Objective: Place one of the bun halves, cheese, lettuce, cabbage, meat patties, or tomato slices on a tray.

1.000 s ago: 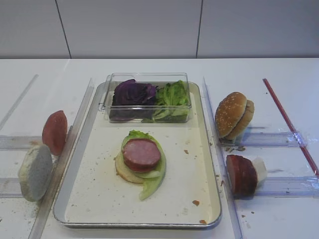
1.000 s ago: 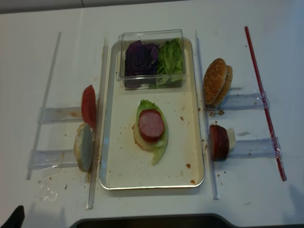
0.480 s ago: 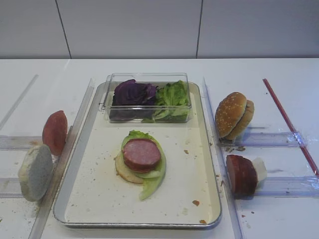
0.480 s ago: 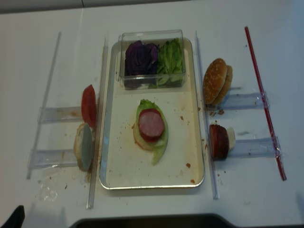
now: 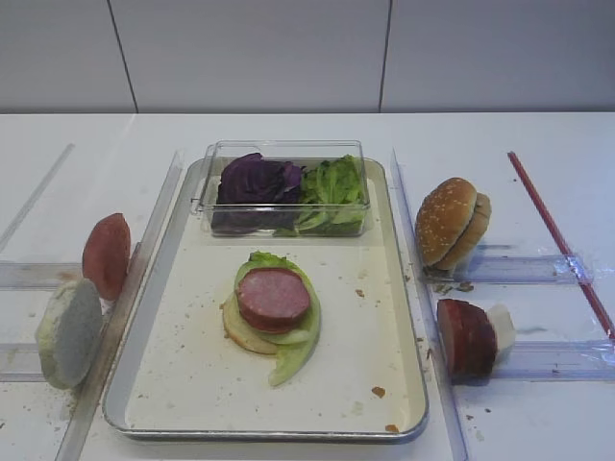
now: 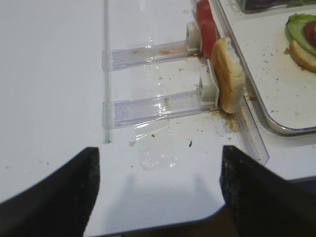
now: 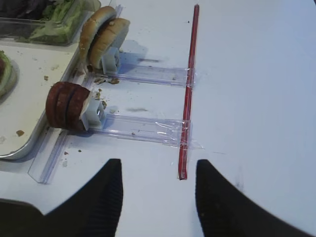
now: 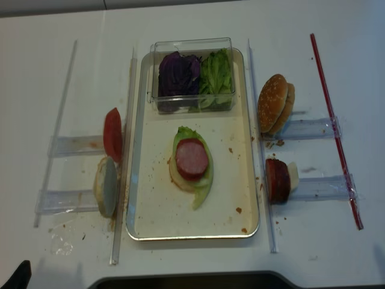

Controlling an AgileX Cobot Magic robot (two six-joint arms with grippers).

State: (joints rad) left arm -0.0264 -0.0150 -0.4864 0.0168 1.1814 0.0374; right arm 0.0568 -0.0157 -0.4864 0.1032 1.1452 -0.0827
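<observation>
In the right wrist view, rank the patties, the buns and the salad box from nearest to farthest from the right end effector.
1. Patties, upper left of the open end effector.
2. Buns, beyond the patties.
3. Salad box, top left corner, on the tray.

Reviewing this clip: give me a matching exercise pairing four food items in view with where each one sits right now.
Items:
1. cabbage
2. meat patty
3. sesame bun halves
4. tomato slice

Places:
A. standing on edge right of the tray
B. standing on edge left of the tray
C. in the clear box, beside the lettuce
D. lying on a lettuce leaf and bun in mid-tray

Pairs: 1-C, 2-D, 3-A, 4-B
</observation>
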